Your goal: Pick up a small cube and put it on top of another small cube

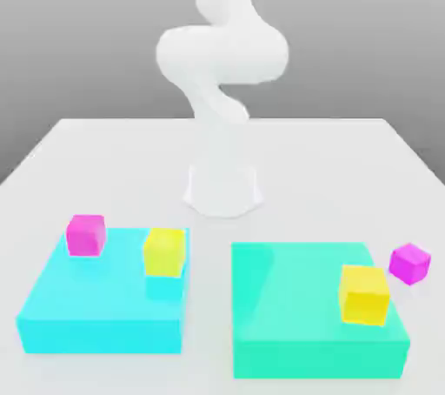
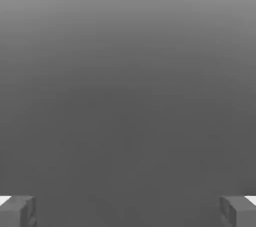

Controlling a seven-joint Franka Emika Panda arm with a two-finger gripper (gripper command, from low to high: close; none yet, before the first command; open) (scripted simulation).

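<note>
One small magenta-pink cube (image 1: 85,235) sits on the far left corner of the cyan block (image 1: 104,302). A second small magenta-pink cube (image 1: 409,263) rests on the white table just beyond the teal block's right edge. In the hand view, my gripper (image 2: 128,211) is open, its two grey fingertips (image 2: 18,211) wide apart with nothing between them, facing a plain grey background. In the exterior view the white arm (image 1: 222,58) rises at the table's far middle, well away from both cubes.
A yellow cube (image 1: 165,251) stands on the cyan block near its right edge. Another yellow cube (image 1: 364,294) stands on the teal block (image 1: 304,315) near its right side. The arm's base (image 1: 223,189) stands behind the two blocks on the white table (image 1: 104,158).
</note>
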